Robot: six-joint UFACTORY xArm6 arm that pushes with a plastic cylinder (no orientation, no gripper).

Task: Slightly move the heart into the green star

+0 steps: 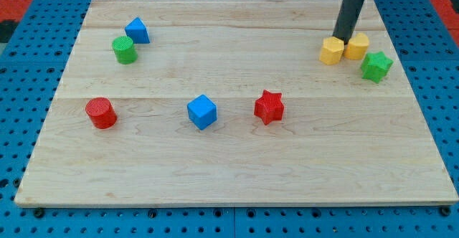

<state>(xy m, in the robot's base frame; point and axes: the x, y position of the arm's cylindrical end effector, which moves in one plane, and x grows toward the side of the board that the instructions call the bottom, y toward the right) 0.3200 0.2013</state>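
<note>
Two yellow blocks sit side by side at the view's upper right. The right one looks like the yellow heart; the left one is a yellow block whose shape I cannot make out. The green star lies just right of and below the heart, very close to it. My tip stands at the top of the gap between the two yellow blocks, touching or nearly touching both.
A red star and a blue cube lie at mid-board. A red cylinder is at the left. A green cylinder and a blue triangular block sit at the upper left. The wooden board has a blue pegboard around it.
</note>
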